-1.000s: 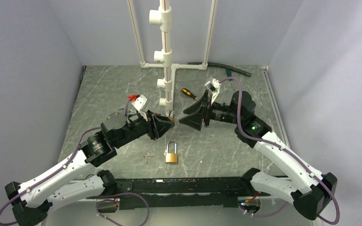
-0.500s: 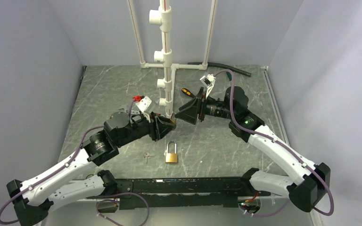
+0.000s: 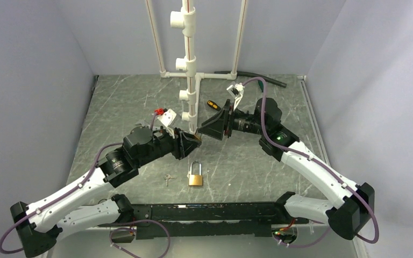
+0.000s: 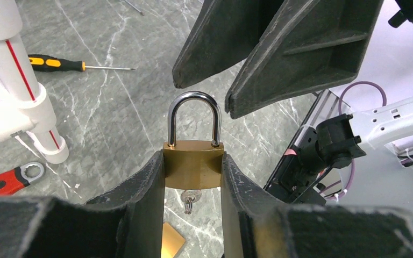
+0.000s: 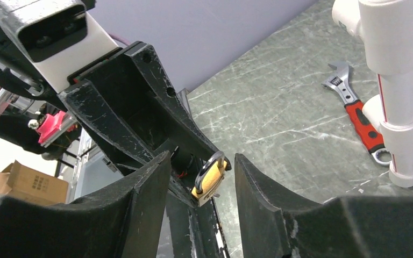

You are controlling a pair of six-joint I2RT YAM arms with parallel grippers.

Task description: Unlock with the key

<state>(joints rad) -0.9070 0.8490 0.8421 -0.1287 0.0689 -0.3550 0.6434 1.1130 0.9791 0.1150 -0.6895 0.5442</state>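
My left gripper (image 4: 192, 157) is shut on the body of a small brass padlock (image 4: 193, 166), which it holds off the table with the steel shackle (image 4: 193, 107) pointing away from it. A small silver key head with a ring (image 4: 189, 198) shows right under the padlock's body. The right gripper (image 5: 203, 157) is open, and the same padlock (image 5: 211, 177) sits in its gap, touching neither finger. In the left wrist view the right gripper's fingertips (image 4: 231, 110) hang just beyond the shackle. From above, both grippers meet near the pipe's foot (image 3: 199, 135). A loose silver key (image 3: 167, 179) lies on the table.
A larger brass padlock (image 3: 196, 174) lies towards the near edge. A white pipe stand (image 3: 191, 64) rises just behind the grippers. A black-and-orange screwdriver (image 3: 215, 106) and a red-handled wrench (image 5: 363, 126) lie beside it. A dark hose (image 3: 258, 79) runs along the back.
The right gripper has moved left up to the held padlock and its jaws have narrowed. The left arm has shifted a little forward, still gripping the padlock.
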